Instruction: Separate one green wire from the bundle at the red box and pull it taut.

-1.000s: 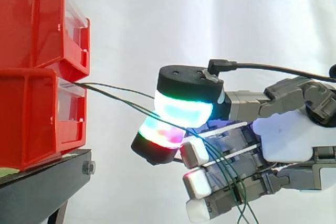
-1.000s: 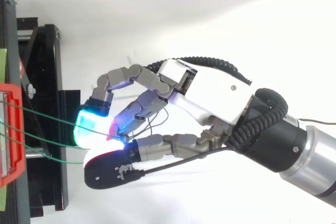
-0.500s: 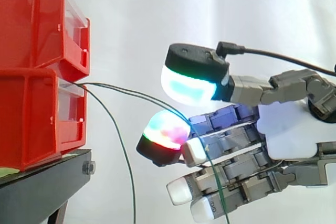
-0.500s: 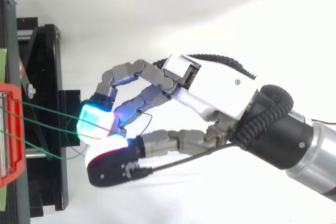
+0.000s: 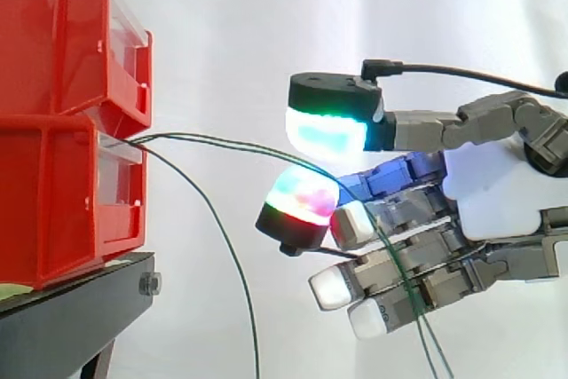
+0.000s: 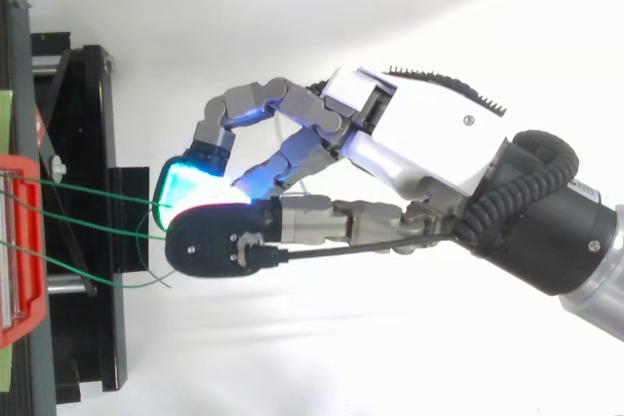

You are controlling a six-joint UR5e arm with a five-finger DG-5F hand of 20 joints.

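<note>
- Two green wires (image 6: 97,193) run from the red box (image 5: 53,193) into my hand (image 5: 497,210).
- One more wire (image 5: 232,264) hangs loose.
- I cannot tell if my hand grips any.
- Pulling one tight is not done yet.

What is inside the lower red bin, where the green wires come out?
The green wires emerge at the top front edge of the lower red bin, just under the upper bin. Its red wall covers the inside, so their fastened ends cannot be seen.
</note>
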